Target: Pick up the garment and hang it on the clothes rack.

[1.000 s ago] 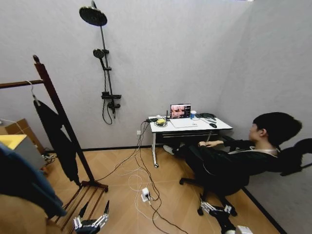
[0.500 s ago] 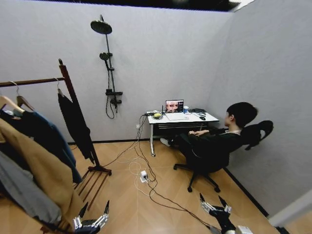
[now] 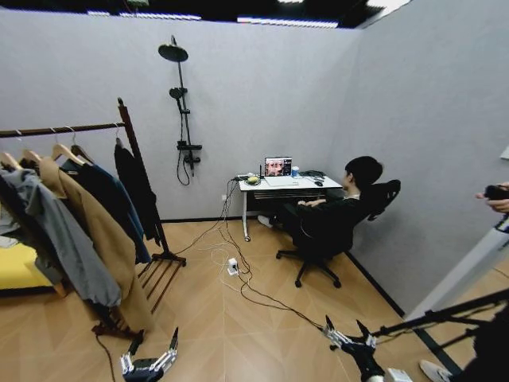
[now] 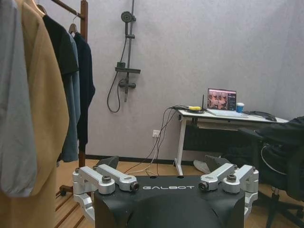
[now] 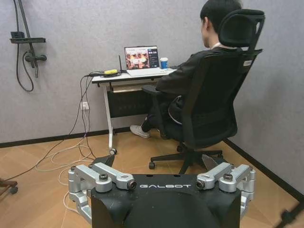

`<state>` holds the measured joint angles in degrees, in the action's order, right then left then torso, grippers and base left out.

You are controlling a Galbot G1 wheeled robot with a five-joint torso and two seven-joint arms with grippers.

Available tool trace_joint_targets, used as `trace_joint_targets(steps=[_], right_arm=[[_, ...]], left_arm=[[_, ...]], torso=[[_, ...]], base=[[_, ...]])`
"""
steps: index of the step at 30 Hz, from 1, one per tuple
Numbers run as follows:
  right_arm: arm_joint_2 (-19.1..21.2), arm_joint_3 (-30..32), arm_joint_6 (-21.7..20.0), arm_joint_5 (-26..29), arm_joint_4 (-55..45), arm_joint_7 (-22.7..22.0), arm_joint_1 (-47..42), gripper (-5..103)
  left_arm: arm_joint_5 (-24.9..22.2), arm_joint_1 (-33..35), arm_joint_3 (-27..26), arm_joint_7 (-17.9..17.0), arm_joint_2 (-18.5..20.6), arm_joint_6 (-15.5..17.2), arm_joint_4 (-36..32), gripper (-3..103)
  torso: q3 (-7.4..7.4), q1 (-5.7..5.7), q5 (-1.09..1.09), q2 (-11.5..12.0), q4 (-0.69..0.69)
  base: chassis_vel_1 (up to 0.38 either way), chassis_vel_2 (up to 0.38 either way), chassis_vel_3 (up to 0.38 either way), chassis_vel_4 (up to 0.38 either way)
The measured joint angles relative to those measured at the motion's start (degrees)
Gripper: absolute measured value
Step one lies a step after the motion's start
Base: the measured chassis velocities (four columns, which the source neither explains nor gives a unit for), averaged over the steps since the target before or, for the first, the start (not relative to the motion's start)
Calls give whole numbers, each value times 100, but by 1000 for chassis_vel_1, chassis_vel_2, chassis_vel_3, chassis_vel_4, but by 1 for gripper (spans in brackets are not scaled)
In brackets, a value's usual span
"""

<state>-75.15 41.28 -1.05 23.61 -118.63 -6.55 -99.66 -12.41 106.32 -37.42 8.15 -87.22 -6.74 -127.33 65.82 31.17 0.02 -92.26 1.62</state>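
The clothes rack (image 3: 144,177) stands at the left, dark wood with one horizontal bar. The garment (image 3: 121,215), a light grey one, lies on the yellow sofa at the left. The left wrist view shows other clothes (image 4: 71,118) beside the rack's upright (image 4: 83,19). My left gripper (image 3: 153,350) is low at the near edge, open and holding nothing, well short of the rack. Also open and unloaded is my right gripper (image 3: 346,328), low at the near right. Each wrist view shows its own gripper (image 4: 161,164) (image 5: 159,161) with fingers spread.
A grey coat (image 3: 56,239) hangs nearest me on the rack. A person sits in an office chair (image 3: 318,239) at a white desk (image 3: 278,185) with a laptop. Cables (image 3: 238,278) trail across the wooden floor. Black tripod legs (image 3: 445,314) slant in at the right.
The whole head view has shifted: the room looks farther off and more of the rack and its hanging clothes shows. Both grippers keep their places in the picture, still open.
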Motion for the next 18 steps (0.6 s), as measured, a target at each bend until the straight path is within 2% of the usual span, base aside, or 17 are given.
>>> trace_joint_targets(steps=[2, 5, 8, 12, 13, 14, 18], right_arm=[[0, 0, 0, 0, 0, 0, 0, 100], [0, 0, 0, 0, 0, 0, 0, 100], [0, 1, 0, 0, -1, 0, 0, 100], [0, -1, 0, 0, 0, 0, 0, 100], [0, 1, 0, 0, -1, 0, -2, 100], [0, -1, 0, 0, -1, 0, -4, 100], [0, 0, 0, 0, 0, 0, -6, 100]], left_arm=[[0, 0, 1, 0, -1, 0, 0, 100], [0, 0, 2, 2, -1, 0, 0, 100], [0, 0, 0, -1, 0, 0, 0, 100], [0, 0, 0, -2, -1, 0, 0, 100], [0, 0, 1, 1, 0, 0, 1, 100], [0, 1, -1, -1, -1, 0, 0, 100], [0, 1, 1, 0, -1, 0, 0, 100]], torso=[[-2, -3, -4, -2, 1], [0, 0, 2, 0, 0], [-2, -3, -6, -2, 0], [-1, -2, 1, -1, 0], [-3, -5, -7, -4, 2], [-4, -8, -2, -5, -2], [-4, -8, -1, -6, 2]], base=[[352, -361, -337, 344], [364, -341, -359, 356], [356, -352, -353, 348], [356, -355, -349, 367], [331, -276, -292, 299], [293, -276, -255, 221], [170, -117, -214, 165]])
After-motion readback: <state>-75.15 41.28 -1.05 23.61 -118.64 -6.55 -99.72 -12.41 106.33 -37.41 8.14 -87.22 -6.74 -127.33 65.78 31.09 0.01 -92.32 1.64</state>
